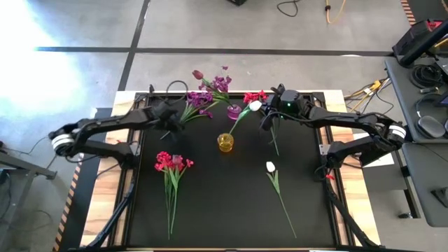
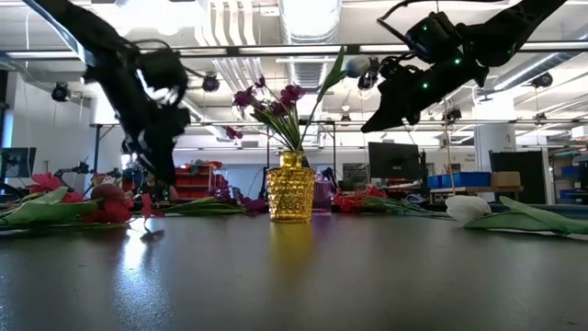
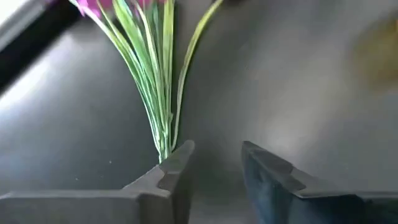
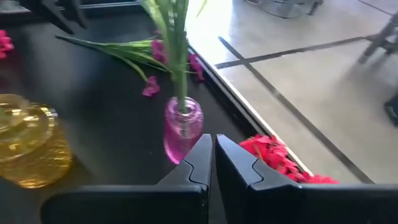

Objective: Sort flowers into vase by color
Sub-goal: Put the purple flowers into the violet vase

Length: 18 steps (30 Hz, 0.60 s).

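My left gripper (image 1: 173, 123) (image 3: 217, 155) is open, low over the mat at the stem ends (image 3: 163, 149) of a purple spray (image 1: 197, 102) that lies flat. These ends sit just outside one finger (image 3: 177, 163), not between the two. My right gripper (image 1: 267, 117) (image 4: 213, 146) is shut with nothing seen between its fingers, and it hangs in the air near the far edge. A white tulip (image 1: 255, 106) (image 2: 354, 66) stands with its stem in the yellow vase (image 1: 225, 142) and leans toward the right gripper. Purple blooms (image 1: 220, 84) stand in the pink vase (image 4: 183, 127). My left gripper has the purple spray's stem ends (image 3: 164, 153) right against the outer side of one fingertip. I cannot tell whether they touch. Nothing lies between the two fingers.
A red-pink spray (image 1: 172, 164) lies near the mat's left side, stems toward the near edge. A second white tulip (image 1: 271, 166) lies right of centre. More red blooms (image 1: 253, 96) lie at the far edge, their stems (image 1: 275, 142) running under my right gripper.
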{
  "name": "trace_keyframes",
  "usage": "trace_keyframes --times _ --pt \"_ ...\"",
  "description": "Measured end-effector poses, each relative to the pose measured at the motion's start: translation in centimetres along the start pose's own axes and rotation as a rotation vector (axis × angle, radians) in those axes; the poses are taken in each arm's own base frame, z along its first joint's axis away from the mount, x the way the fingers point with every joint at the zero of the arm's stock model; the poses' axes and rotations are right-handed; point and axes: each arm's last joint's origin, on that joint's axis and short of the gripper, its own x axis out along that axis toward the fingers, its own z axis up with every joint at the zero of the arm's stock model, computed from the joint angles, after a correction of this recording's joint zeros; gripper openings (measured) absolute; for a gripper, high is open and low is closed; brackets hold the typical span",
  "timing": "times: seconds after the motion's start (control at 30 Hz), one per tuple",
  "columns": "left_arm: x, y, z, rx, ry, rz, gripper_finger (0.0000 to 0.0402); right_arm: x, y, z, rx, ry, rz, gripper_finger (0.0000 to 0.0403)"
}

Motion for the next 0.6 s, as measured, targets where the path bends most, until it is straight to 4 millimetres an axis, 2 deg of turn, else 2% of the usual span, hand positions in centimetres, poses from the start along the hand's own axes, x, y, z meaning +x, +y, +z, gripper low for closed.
trace_keyframes --times 0.23,0.6 --pt "3.2 0.4 1.1 0.026 0.096 0.125 0.0166 0.0 0.0 -0.1 -0.037 0.007 0.005 0.0012" --pt "6.7 3.1 3.0 -0.012 0.204 0.161 0.0168 0.0 0.0 -0.2 -0.051 0.013 0.007 0.0012"
